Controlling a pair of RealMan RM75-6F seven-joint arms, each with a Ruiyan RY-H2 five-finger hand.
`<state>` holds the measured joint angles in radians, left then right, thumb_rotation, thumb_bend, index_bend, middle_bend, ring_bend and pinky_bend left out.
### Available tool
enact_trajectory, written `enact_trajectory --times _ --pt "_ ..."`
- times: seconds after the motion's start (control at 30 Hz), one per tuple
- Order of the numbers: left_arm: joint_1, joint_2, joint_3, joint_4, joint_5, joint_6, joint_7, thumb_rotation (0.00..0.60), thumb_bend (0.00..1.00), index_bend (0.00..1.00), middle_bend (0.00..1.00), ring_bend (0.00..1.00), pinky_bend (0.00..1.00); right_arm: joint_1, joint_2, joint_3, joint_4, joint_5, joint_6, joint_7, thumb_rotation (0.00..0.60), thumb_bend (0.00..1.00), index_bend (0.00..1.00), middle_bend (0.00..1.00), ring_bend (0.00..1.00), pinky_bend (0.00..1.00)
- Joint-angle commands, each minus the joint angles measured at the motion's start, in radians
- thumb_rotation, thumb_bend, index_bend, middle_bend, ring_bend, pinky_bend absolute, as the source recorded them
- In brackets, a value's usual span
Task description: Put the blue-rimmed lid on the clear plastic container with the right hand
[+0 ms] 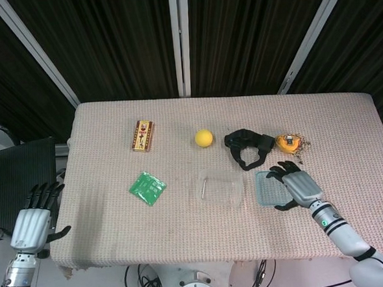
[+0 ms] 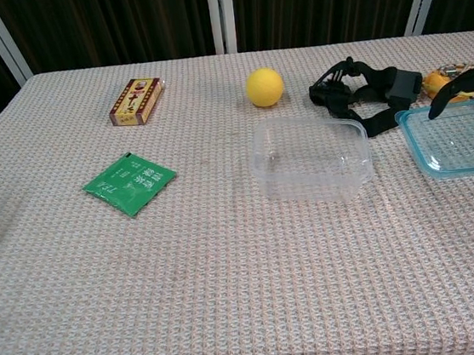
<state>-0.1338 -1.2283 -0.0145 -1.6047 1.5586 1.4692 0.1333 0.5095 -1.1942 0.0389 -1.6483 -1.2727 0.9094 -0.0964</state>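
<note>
The clear plastic container (image 1: 220, 189) (image 2: 310, 159) stands open-topped near the table's middle front. Just to its right is the blue-rimmed lid (image 1: 268, 187) (image 2: 459, 137), raised off the cloth and tilted. My right hand (image 1: 298, 187) grips the lid at its right side, fingers over the far edge and thumb at the near edge. In the chest view only the dark fingertips (image 2: 466, 83) show at the right border. My left hand (image 1: 32, 221) hangs beyond the table's left front corner, fingers spread and holding nothing.
A black strap bundle (image 1: 247, 145) (image 2: 365, 94) and an orange object (image 1: 288, 142) lie just behind the lid. A yellow ball (image 1: 203, 137) (image 2: 264, 86), a small printed box (image 1: 143, 135) (image 2: 136, 100) and a green packet (image 1: 147, 187) (image 2: 130, 183) sit further left.
</note>
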Motion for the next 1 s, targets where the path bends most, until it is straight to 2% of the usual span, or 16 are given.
enact_trajectory --times 0.03,0.4,0.6,0.77,0.9,1.0 --pt "0.003 -0.005 0.002 0.009 -0.001 0.003 -0.009 0.6 0.0 0.08 0.06 0.0 0.0 0.064 -0.018 0.036 -0.021 0.1 -0.071 -0.095 0.6 0.09 0.26 0.41 0.05 0.0" --pt "0.012 -0.008 0.003 0.028 -0.015 0.003 -0.027 0.6 0.0 0.08 0.06 0.0 0.0 0.243 -0.161 0.105 0.081 0.297 -0.175 -0.253 0.6 0.09 0.26 0.41 0.05 0.0" --pt "0.014 -0.004 0.006 0.024 -0.017 0.0 -0.024 0.6 0.0 0.08 0.06 0.0 0.0 0.306 -0.203 0.111 0.123 0.368 -0.169 -0.322 0.6 0.09 0.26 0.41 0.05 0.0" --pt "0.018 -0.002 0.007 0.025 -0.015 0.008 -0.028 0.6 0.0 0.08 0.06 0.0 0.0 0.288 -0.164 0.102 0.087 0.363 -0.078 -0.351 0.6 0.1 0.26 0.41 0.05 0.0" --pt "0.018 -0.004 0.007 0.029 -0.011 0.009 -0.031 0.6 0.0 0.08 0.06 0.0 0.0 0.236 -0.072 0.108 -0.032 0.307 -0.017 -0.281 0.6 0.1 0.26 0.41 0.05 0.0" --pt "0.016 -0.004 0.005 0.026 -0.007 0.01 -0.03 0.6 0.0 0.08 0.06 0.0 0.0 0.212 -0.037 0.116 -0.089 0.237 0.007 -0.213 0.6 0.1 0.26 0.41 0.05 0.0"
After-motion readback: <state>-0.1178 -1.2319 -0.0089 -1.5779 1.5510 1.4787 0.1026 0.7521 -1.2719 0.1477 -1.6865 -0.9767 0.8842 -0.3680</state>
